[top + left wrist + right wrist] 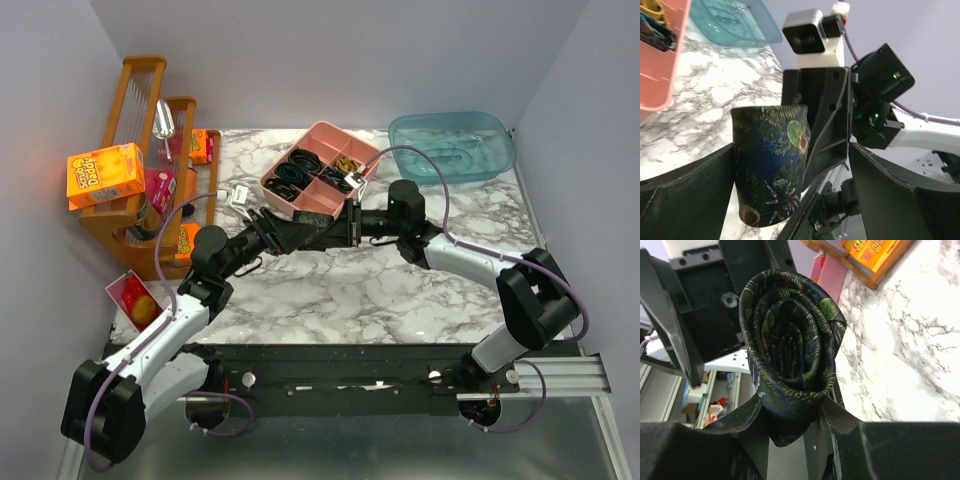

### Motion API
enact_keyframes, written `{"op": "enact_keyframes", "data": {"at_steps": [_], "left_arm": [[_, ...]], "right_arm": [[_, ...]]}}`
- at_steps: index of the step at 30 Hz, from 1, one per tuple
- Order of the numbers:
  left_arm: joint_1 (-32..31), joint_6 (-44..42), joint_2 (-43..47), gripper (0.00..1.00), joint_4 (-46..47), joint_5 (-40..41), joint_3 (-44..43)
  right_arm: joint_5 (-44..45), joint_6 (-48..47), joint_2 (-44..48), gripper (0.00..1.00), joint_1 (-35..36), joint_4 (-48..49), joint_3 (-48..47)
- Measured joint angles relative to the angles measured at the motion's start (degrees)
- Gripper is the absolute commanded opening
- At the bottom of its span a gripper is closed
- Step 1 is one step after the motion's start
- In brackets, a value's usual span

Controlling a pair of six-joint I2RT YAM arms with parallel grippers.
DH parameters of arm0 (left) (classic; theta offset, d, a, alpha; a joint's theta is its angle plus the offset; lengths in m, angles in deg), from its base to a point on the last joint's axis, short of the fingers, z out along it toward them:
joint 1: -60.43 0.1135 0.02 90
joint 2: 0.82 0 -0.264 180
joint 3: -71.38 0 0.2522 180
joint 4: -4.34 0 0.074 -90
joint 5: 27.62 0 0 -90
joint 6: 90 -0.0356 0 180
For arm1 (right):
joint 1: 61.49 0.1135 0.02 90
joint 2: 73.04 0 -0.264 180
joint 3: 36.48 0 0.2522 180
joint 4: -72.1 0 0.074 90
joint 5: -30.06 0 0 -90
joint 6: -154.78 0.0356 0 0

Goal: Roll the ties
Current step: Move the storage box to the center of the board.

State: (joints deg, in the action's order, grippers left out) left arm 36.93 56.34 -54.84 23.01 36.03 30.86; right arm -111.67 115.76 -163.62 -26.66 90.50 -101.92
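A rolled tie point(790, 355), dark fabric with a green leaf print wound into a tight spiral, is hanging in the air above the marble bench point(400, 290). The right tool point(790, 427) is clamping one side of the roll, its jaws pressing in on the fabric. The left tool point(792, 150) is facing it with jaws standing wide apart. The roll is sitting between them, close against one jaw, and contact there is hard to judge. In the overhead view the two tools are meeting mid-bench, just in front of a pink compartment tray point(290, 203), and their black bodies are hiding nearly all of the tie. Both wrist views are cutting off their own jaws at the lower edge.
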Motion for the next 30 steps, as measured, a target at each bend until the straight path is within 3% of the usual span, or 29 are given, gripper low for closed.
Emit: {"op": "enact_keyframes", "data": {"at_steps": [15, 30], "left_arm": [[0.00, -11.63, 0.68, 0.99, -20.26, 13.00, -9.44], [0.17, -16.13, 1.68, 0.99, -26.86, 14.53, -12.79]], "right_arm": [[10.36, -16.98, 3.67, 0.16, -0.02, -23.28, -7.10], [27.04, -37.57, 0.76, 0.19, -0.02, -43.98, -25.90]]}}
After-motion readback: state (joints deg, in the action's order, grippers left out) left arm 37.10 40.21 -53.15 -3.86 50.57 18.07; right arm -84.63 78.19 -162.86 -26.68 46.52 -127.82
